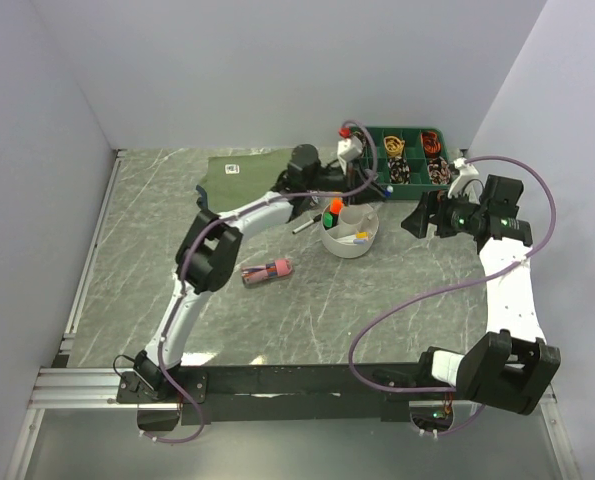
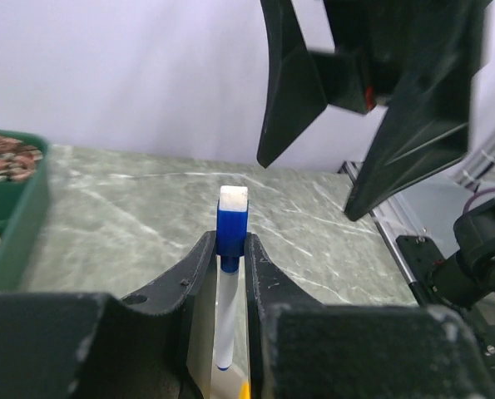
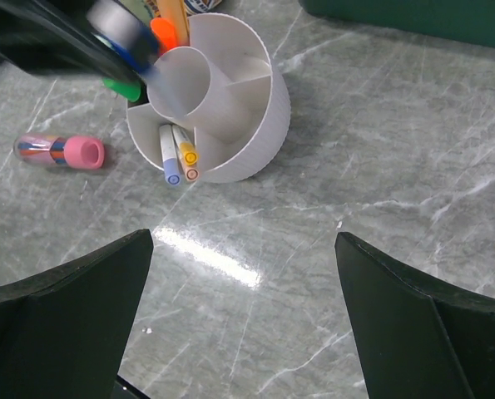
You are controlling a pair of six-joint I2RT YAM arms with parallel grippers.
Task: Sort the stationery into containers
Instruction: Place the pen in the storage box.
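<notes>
My left gripper [image 2: 230, 246] is shut on a thin white pen with a blue cap [image 2: 232, 223], held just past the far rim of the white round tub [image 1: 350, 243]. In the top view the left gripper [image 1: 375, 187] sits above the tub's back edge. The tub [image 3: 245, 137] holds an orange highlighter [image 3: 165, 29], a green one [image 3: 122, 87] and thin white pens [image 3: 178, 156] in its compartments. My right gripper [image 3: 243, 249] is open and empty, hovering right of the tub [image 1: 422, 216]. A clear tube of coloured pencils with a pink cap [image 1: 267, 271] lies on the table left of the tub.
A dark green compartment tray [image 1: 412, 155] stands at the back right. A folded olive shirt [image 1: 245, 171] lies at the back under the left arm. A thin white pen [image 1: 302, 228] with a black cap lies just left of the tub. White walls close in both sides.
</notes>
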